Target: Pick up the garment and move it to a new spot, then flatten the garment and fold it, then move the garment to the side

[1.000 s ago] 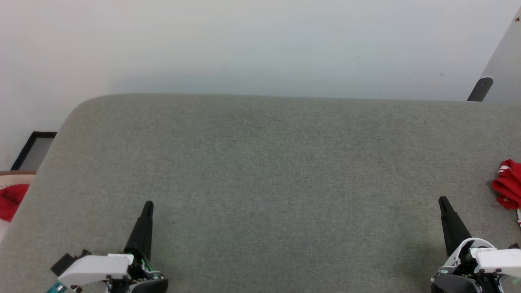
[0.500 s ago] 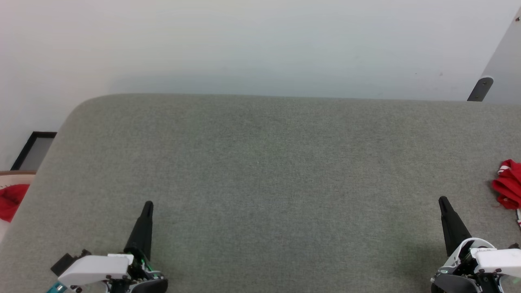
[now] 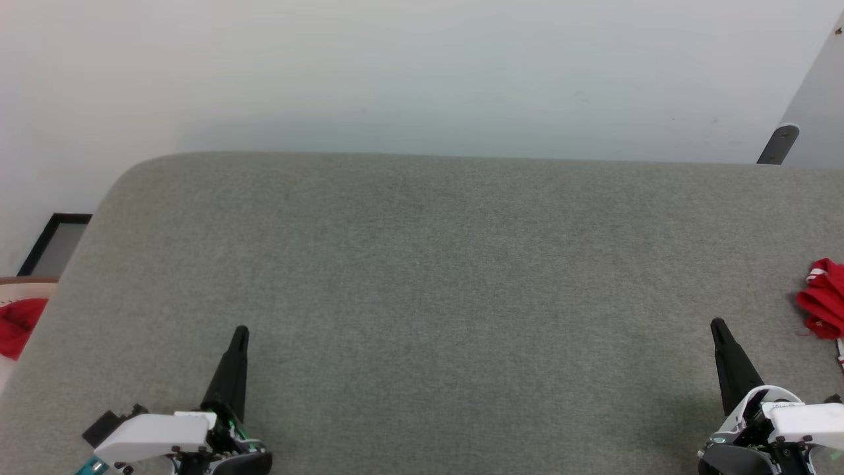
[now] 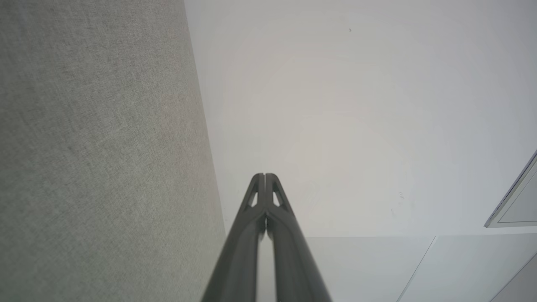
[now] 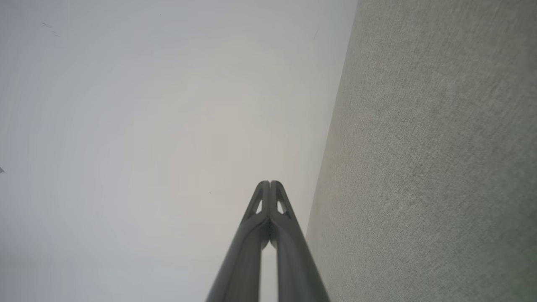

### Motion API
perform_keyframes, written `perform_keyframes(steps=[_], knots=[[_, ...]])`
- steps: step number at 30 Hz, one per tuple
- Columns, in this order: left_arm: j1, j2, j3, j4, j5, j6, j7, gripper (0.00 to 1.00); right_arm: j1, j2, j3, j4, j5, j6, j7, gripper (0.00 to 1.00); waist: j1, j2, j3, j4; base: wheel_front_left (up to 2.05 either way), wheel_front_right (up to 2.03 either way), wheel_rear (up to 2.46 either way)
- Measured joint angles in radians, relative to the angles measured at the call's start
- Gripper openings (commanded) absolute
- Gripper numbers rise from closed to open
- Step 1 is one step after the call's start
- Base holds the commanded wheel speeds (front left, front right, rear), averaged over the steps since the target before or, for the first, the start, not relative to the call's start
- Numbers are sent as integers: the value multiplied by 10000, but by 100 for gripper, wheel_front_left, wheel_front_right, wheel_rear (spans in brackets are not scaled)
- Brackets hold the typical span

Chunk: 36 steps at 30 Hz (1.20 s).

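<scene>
The garment (image 3: 824, 305), a bunched red cloth with a bit of white trim, lies at the far right edge of the grey fabric tabletop (image 3: 435, 277), cut off by the head view's border. My right gripper (image 3: 717, 324) rests low on the right, shut and holding nothing, a short way left of the garment and nearer to me. My left gripper (image 3: 241, 332) rests at the lower left, also shut and holding nothing. Each wrist view shows its own gripper, the left (image 4: 265, 176) and the right (image 5: 269, 183), with fingers pressed together against the pale wall beside the tabletop.
A plain red cloth (image 3: 16, 324) sits off the table's left edge on a pale-rimmed surface. A dark-framed panel (image 3: 56, 243) stands by the left wall. A grey board with a dark bracket (image 3: 779, 144) leans in at the upper right.
</scene>
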Motion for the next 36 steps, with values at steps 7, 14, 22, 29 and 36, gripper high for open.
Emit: perform_keyframes(steps=[7, 14, 22, 29, 36], knots=[[0, -2, 4, 0, 2, 0, 2, 0, 0, 0, 0, 0, 0, 0, 0, 0, 0, 0, 0, 0, 0, 0, 0], [-1, -6, 10, 0, 12, 0, 13, 0, 0, 0, 0, 0, 0, 0, 0, 0, 0, 0, 0, 0, 0, 0, 0], [-2, -10, 15, 0, 13, 0, 13, 0, 0, 0, 0, 0, 0, 0, 0, 0, 0, 0, 0, 0, 0, 0, 0], [-3, -15, 21, 0, 15, 0, 15, 0, 0, 0, 0, 0, 0, 0, 0, 0, 0, 0, 0, 0, 0, 0, 0], [-3, -19, 25, 0, 15, 0, 17, 0, 0, 0, 0, 0, 0, 0, 0, 0, 0, 0, 0, 0, 0, 0, 0]])
